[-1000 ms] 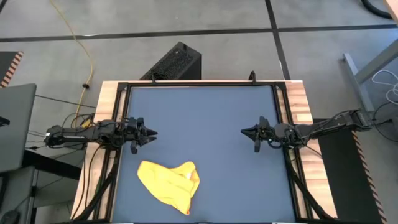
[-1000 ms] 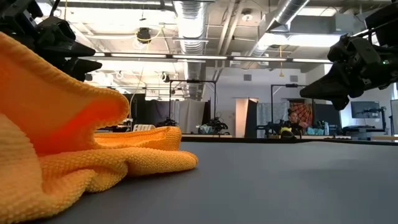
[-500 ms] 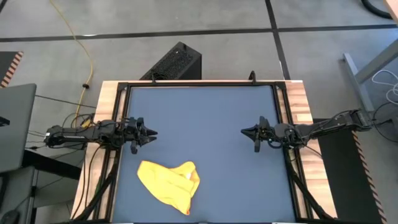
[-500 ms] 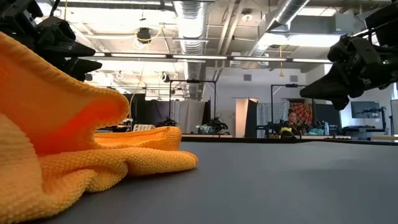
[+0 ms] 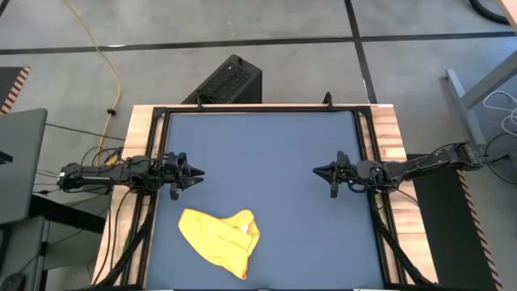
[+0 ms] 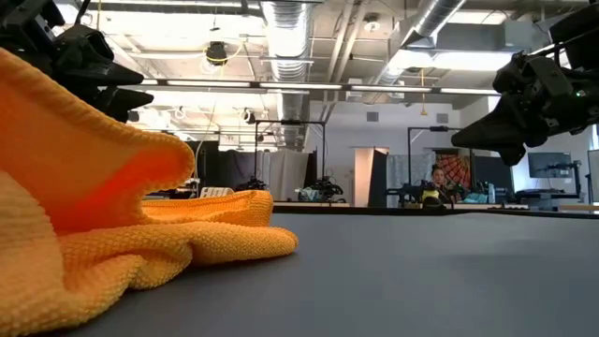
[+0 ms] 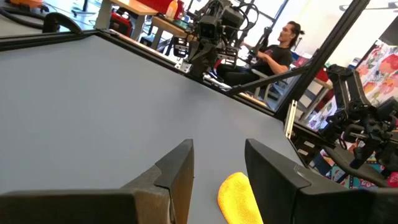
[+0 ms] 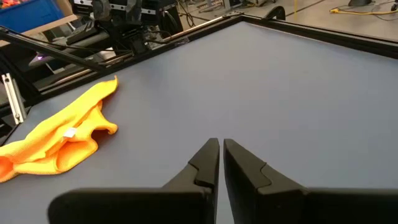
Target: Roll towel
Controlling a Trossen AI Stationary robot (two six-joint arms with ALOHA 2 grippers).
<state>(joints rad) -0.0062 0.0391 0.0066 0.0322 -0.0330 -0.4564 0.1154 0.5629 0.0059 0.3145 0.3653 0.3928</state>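
The yellow-orange towel (image 5: 220, 239) lies crumpled in a loose heap on the dark blue tabletop (image 5: 266, 153) near its near left corner; it fills the left of the low view (image 6: 103, 234) and shows in the right wrist view (image 8: 56, 140) with its small white tag (image 8: 69, 132). My left gripper (image 5: 196, 173) hovers open at the table's left edge, just beyond the towel, whose tip shows between its fingers (image 7: 239, 199). My right gripper (image 5: 317, 170) hovers shut at the right side, empty.
A black frame and wooden border (image 5: 386, 137) surround the tabletop. A dark box (image 5: 226, 81) stands on the floor beyond the far edge. A person (image 7: 273, 56) sits at a bench in the room behind. Bare tabletop lies between the two grippers.
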